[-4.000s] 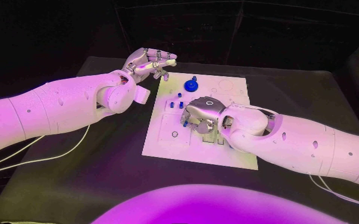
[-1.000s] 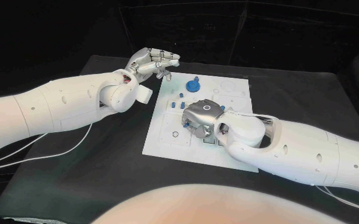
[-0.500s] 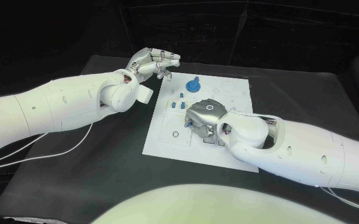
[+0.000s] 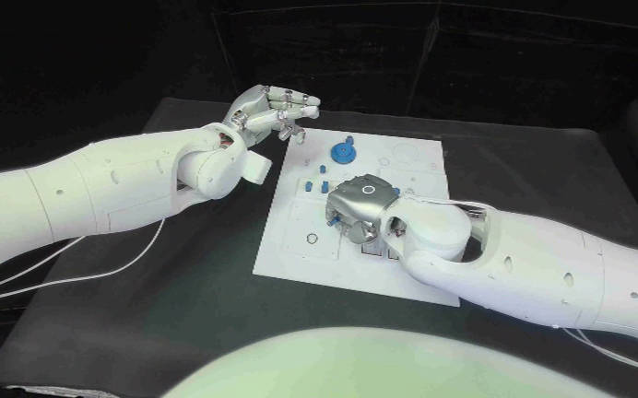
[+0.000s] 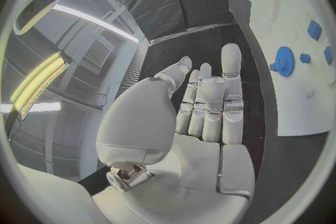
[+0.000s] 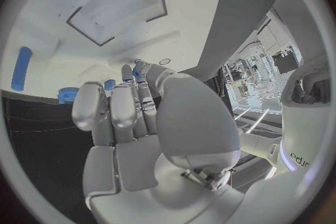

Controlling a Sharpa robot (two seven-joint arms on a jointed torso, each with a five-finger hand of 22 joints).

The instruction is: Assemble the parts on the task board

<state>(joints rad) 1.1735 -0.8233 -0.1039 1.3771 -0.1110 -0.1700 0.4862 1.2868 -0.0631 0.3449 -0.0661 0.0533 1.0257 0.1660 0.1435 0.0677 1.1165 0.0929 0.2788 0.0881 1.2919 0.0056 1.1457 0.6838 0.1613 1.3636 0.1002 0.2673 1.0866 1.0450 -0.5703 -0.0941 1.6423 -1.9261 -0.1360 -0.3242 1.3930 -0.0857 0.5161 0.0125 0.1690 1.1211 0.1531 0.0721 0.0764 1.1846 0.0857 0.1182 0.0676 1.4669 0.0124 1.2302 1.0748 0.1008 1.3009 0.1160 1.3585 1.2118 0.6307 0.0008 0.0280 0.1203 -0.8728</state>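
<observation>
While my right hand hangs low over the middle of the white board, its fingers reach down among the small blue pegs; whether they pinch one I cannot tell, since my own palm hides the tips. My left hand waits off the board's far left corner, fingers loosely curled on nothing, likely kept clear to leave room. Beside it, the blue gear sits near the board's far edge.
</observation>
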